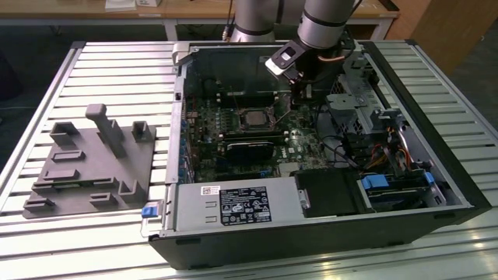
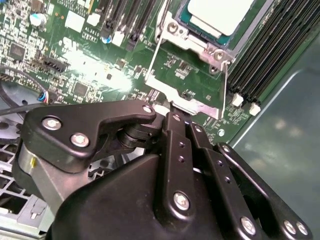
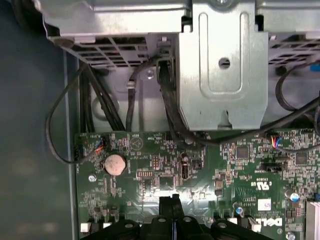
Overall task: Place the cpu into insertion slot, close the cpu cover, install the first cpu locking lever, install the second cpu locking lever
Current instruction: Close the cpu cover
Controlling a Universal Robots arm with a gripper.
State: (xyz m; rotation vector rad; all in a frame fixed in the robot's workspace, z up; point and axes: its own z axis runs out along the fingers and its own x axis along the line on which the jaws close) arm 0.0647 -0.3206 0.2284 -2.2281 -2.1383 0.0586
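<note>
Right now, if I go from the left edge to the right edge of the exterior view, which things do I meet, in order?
grey fixture plate → blue latch → cpu → tool → blue-tabbed drive bay

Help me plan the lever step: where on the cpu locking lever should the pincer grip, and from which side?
Probably the flat silvery tab at the lever's free end: it juts past the cpu cover, while the rest is thin rod. Come in from the side away from the cpu.
</note>
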